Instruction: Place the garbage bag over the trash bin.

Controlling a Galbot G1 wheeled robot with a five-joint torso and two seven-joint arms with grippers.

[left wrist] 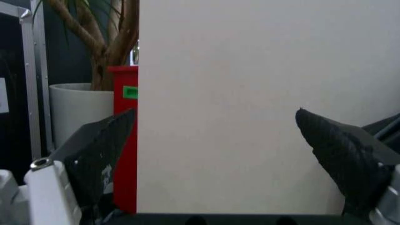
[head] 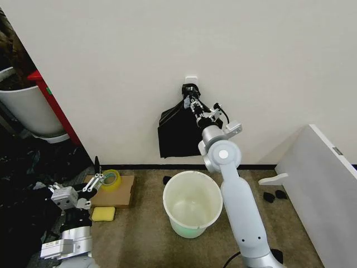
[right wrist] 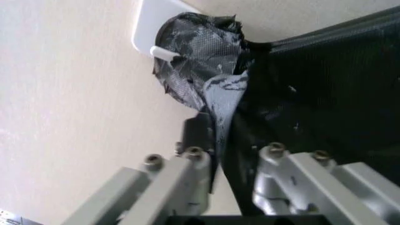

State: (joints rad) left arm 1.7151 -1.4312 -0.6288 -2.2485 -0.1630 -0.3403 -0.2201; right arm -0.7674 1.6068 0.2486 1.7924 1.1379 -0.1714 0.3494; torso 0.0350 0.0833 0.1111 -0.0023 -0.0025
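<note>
Black garbage bag (head: pixel 174 133) on hook, right gripper (head: pixel 193 104) clamping it

Crinkled, glossy black plastic garbage bag (head: pixel 174 132) hangs on a matt painted wall (head: pixel 167 50), above a smooth white plastic trash bin (head: pixel 192 204) on rough brown carpet (head: pixel 139 234).

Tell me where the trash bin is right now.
In the head view the trash bin stands on the carpet at centre, near the wall, below the hanging black bag, with the right arm beside it.
</note>
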